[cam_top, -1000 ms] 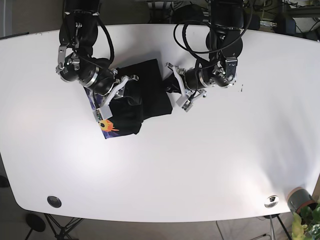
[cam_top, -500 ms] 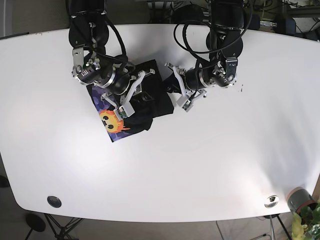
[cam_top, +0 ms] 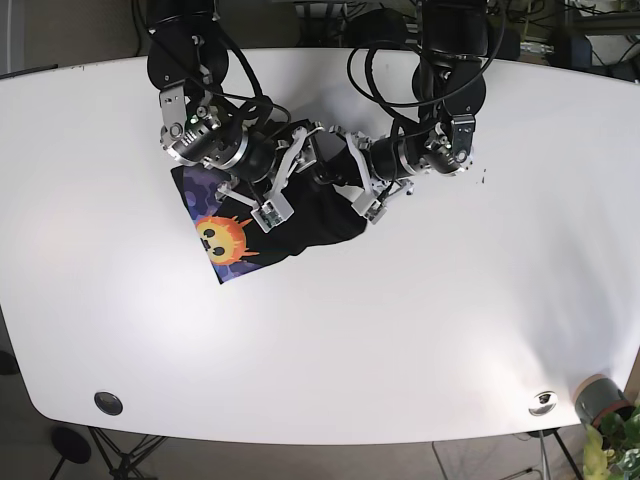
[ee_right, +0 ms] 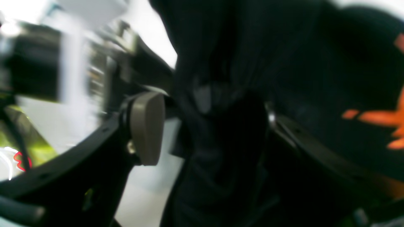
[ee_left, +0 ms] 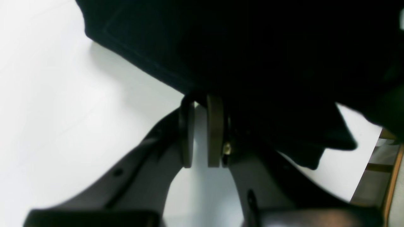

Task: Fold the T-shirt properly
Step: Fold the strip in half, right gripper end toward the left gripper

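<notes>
So the black T-shirt (cam_top: pixel 262 215) sits bunched on the white table (cam_top: pixel 420 320), its orange sun print (cam_top: pixel 222 238) facing up. The right gripper (ee_right: pixel 205 126) has its jaws spread with a hanging fold of shirt between them. The left gripper (ee_left: pixel 200 132) is nearly pinched together at the shirt's hem, though whether it's actually holding cloth I can't tell.

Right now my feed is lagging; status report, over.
Left claw nearly shut at black T-shirt edge. Right claw around bunched fabric. Nothing in the way.
</notes>
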